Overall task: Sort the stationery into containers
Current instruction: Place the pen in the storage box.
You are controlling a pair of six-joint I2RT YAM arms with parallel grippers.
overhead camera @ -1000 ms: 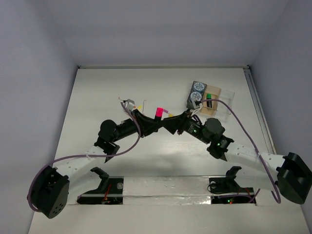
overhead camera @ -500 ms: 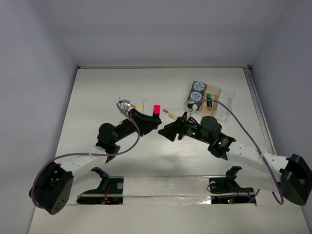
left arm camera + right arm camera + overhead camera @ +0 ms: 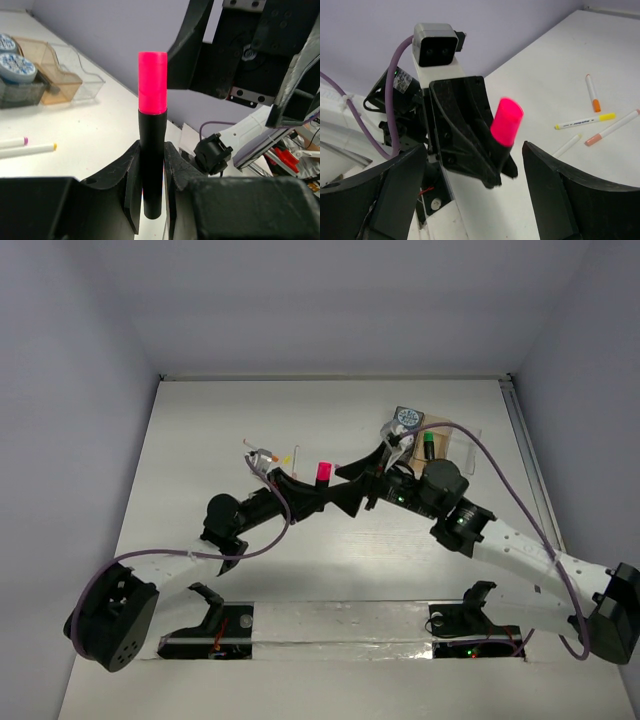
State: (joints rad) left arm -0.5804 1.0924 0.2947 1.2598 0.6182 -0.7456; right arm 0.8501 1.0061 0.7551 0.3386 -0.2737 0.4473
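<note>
Your left jaws grip the pink-capped marker (image 3: 152, 82) by its black barrel, upright above the bench (image 3: 545, 65), probably presenting it to the right jaws, which face it spread wide and empty, nearer the tray (image 3: 75, 75). Count one marker held, at least five pens (image 3: 585, 120) loose on the bench, and two canisters (image 3: 17, 67) in the tray's dark section.

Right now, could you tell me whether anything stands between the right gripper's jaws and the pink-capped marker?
Nothing visible does. The right gripper is open, and the pink-capped marker sits just ahead of its jaws. The left gripper clamps only the black barrel, leaving the cap free.
</note>
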